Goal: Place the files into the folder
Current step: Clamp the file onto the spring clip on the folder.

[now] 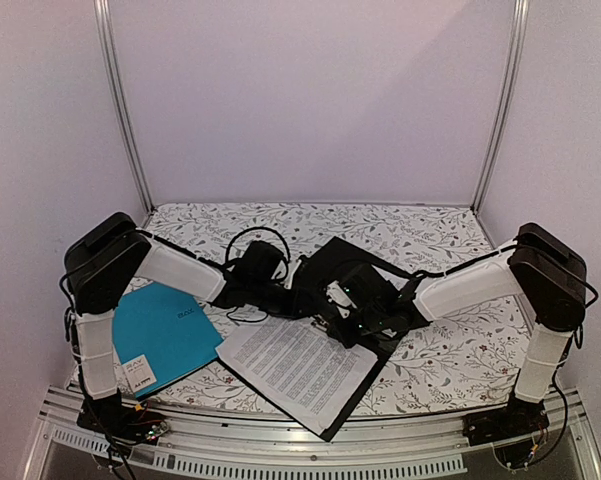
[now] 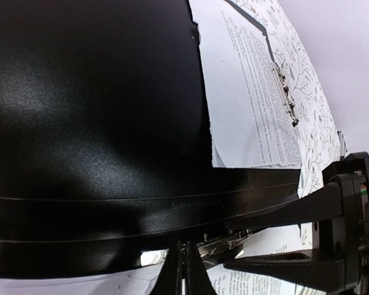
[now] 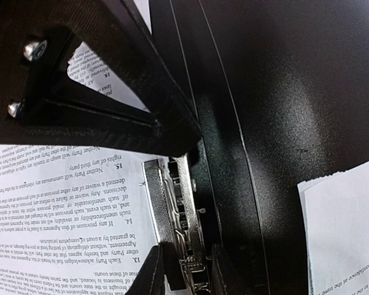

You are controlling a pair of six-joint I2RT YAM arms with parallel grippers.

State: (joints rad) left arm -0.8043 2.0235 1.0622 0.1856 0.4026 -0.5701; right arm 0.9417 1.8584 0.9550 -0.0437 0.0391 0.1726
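Note:
The black folder (image 1: 345,262) lies open at the middle of the table, its far cover flat. The files (image 1: 295,370), white printed sheets, lie on its near half. My left gripper (image 1: 283,293) is at the cover's left edge. In the left wrist view its fingers (image 2: 185,273) are pressed together at the edge of the black cover (image 2: 92,110), and the files (image 2: 245,104) lie beyond. My right gripper (image 1: 338,305) is at the spine. In the right wrist view it (image 3: 189,270) is closed around the silver clip (image 3: 172,209), next to the files (image 3: 61,209).
A teal-blue folder (image 1: 165,332) with a white label lies on the floral cloth at the near left, under my left arm. White walls with metal rails close in the back and both sides. The table's metal front edge (image 1: 300,450) runs just below the files.

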